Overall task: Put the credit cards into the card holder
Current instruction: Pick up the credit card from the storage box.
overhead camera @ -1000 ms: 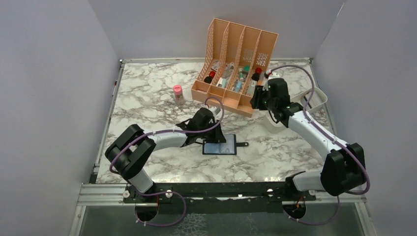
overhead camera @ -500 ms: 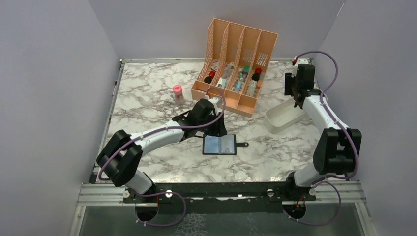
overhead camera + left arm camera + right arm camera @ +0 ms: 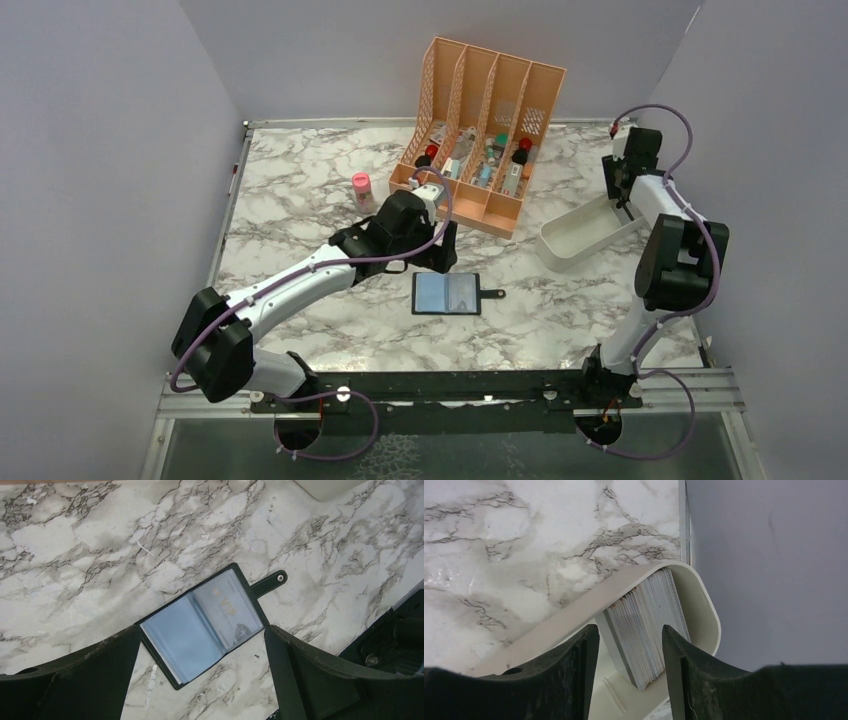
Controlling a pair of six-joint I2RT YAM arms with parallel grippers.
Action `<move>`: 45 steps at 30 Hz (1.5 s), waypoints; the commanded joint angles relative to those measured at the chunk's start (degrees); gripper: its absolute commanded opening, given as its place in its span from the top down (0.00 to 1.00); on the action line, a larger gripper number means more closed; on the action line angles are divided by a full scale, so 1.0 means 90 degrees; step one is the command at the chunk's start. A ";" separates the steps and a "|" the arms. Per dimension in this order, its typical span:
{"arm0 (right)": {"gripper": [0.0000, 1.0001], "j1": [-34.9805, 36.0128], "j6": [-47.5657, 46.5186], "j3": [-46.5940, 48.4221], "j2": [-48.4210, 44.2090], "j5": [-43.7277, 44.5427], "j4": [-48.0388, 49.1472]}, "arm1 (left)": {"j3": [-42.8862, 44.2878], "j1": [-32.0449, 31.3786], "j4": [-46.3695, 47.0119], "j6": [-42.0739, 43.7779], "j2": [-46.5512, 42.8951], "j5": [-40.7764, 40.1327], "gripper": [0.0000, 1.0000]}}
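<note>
The card holder (image 3: 447,293) lies open and flat on the marble, its bluish sleeves up and its snap tab (image 3: 270,582) pointing right. A pale card (image 3: 231,611) with gold lettering shows inside its right sleeve. My left gripper (image 3: 200,680) hovers over the holder's far edge, open wide, with nothing between its fingers. A thick stack of greyish credit cards (image 3: 651,620) stands on edge in the rounded end of the white tray (image 3: 704,605). My right gripper (image 3: 629,672) is open around the stack's lower corner, with a gap on the left side.
The orange file organiser (image 3: 480,130) with small items stands at the back centre. A small pink bottle (image 3: 361,190) is left of it. The white tray (image 3: 570,245) lies at the right, close to the side wall and the table edge.
The left gripper opened and drew back from the card holder. The right arm swung from beside the organiser to the far right, over the tray's end.
</note>
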 commanded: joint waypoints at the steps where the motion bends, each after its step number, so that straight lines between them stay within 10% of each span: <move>1: 0.45 -0.0047 -0.0466 0.0268 0.0323 -0.0032 -0.0276 | 0.0203 0.0024 -0.0366 0.0315 0.0059 -0.0330 0.01; 16: 0.47 -0.0047 -0.0921 -0.0006 0.0881 0.0841 0.0057 | 0.0345 0.0094 -0.0380 0.0393 0.0250 -0.0048 0.01; 45: 0.89 -0.0028 -0.0428 -0.0117 -0.0084 0.0398 0.0289 | 0.0261 0.0129 -0.0352 0.0345 0.0191 0.0072 0.01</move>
